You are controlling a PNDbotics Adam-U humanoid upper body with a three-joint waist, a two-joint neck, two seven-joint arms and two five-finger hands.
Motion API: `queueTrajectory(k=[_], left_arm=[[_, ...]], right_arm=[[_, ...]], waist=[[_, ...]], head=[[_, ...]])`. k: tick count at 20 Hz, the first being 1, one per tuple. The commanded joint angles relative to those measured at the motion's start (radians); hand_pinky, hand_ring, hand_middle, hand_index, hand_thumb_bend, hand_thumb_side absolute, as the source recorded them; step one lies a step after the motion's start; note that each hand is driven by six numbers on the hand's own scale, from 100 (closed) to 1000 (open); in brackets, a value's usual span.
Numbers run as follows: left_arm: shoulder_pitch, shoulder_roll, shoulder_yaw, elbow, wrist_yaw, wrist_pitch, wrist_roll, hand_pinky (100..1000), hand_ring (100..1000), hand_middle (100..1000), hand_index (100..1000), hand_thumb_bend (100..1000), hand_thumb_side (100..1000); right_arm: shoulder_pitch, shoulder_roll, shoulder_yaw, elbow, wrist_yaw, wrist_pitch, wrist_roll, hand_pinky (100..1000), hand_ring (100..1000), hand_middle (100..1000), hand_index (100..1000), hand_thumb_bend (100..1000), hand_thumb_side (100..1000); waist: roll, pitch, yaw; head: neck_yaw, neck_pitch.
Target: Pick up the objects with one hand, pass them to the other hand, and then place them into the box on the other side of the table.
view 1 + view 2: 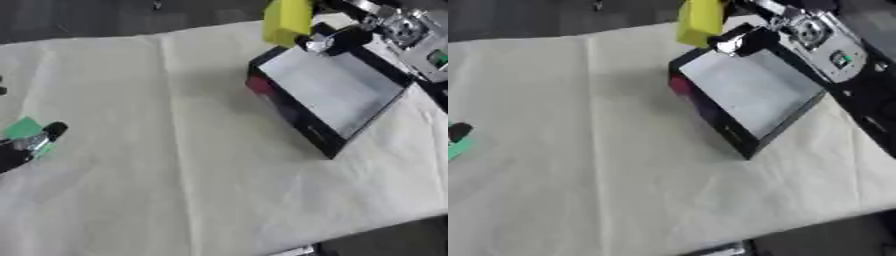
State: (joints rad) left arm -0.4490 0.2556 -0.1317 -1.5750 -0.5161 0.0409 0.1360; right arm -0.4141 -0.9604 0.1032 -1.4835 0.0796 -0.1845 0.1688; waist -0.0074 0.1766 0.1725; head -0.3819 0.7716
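Observation:
My right hand [386, 26] reaches in from the upper right and is shut on a yellow block [287, 21], which it holds above the far corner of the box. The box [297, 119] is black with a grey floor, lies askew on the right half of the table, and shows nothing inside. My left hand [26, 144] shows only partly at the left edge, a straight finger pointing up and right. A green block [21, 128] lies right beside that finger; whether they touch I cannot make out.
A pale creased cloth [175, 165] covers the table. Dark floor lies beyond the far edge and off the front right corner. A red patch [260, 85] marks the box's left outer wall. A small metallic part [297, 250] shows at the bottom edge.

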Motion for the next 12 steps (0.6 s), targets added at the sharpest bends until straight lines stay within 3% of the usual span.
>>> queueTrajectory(k=[1, 4, 6, 8, 11, 12], left_arm=[[-0.009, 0.028, 0.016, -0.024, 0.012, 0.0, 0.013, 863, 793, 664, 824, 811, 447], [-0.007, 0.033, 0.023, -0.025, 0.018, 0.001, 0.017, 864, 795, 673, 825, 813, 446], [-0.006, 0.037, 0.027, -0.025, 0.021, 0.004, 0.019, 864, 795, 676, 824, 815, 442], [-0.004, 0.042, 0.033, -0.026, 0.026, 0.011, 0.028, 866, 802, 690, 820, 819, 441], [0.0, 0.05, 0.041, -0.028, 0.033, 0.02, 0.04, 867, 800, 682, 822, 823, 442], [0.001, 0.053, 0.043, -0.028, 0.035, 0.022, 0.042, 867, 800, 681, 822, 824, 442]], right_arm=[[0.017, -0.069, -0.029, -0.003, 0.063, -0.029, -0.03, 816, 677, 498, 570, 344, 272], [0.039, -0.078, -0.024, 0.001, 0.126, -0.059, -0.042, 815, 686, 483, 590, 370, 292], [0.047, -0.081, -0.021, 0.007, 0.156, -0.073, -0.04, 815, 697, 510, 641, 434, 340], [0.053, -0.084, -0.022, 0.013, 0.19, -0.077, -0.043, 832, 730, 587, 713, 452, 422], [0.061, -0.092, -0.026, 0.014, 0.266, -0.086, -0.054, 882, 831, 774, 890, 443, 569], [0.063, -0.093, -0.029, 0.015, 0.293, -0.092, -0.058, 888, 839, 782, 898, 443, 576]], waist=[[0.013, -0.028, 0.0], [0.016, -0.03, 0.002], [0.017, -0.032, 0.004], [0.017, -0.033, 0.005], [0.015, -0.034, 0.005], [0.015, -0.033, 0.005]], head=[[-0.014, -0.002], [-0.014, -0.002], [-0.013, -0.002], [-0.012, -0.002], [-0.003, -0.002], [-0.001, -0.002]])
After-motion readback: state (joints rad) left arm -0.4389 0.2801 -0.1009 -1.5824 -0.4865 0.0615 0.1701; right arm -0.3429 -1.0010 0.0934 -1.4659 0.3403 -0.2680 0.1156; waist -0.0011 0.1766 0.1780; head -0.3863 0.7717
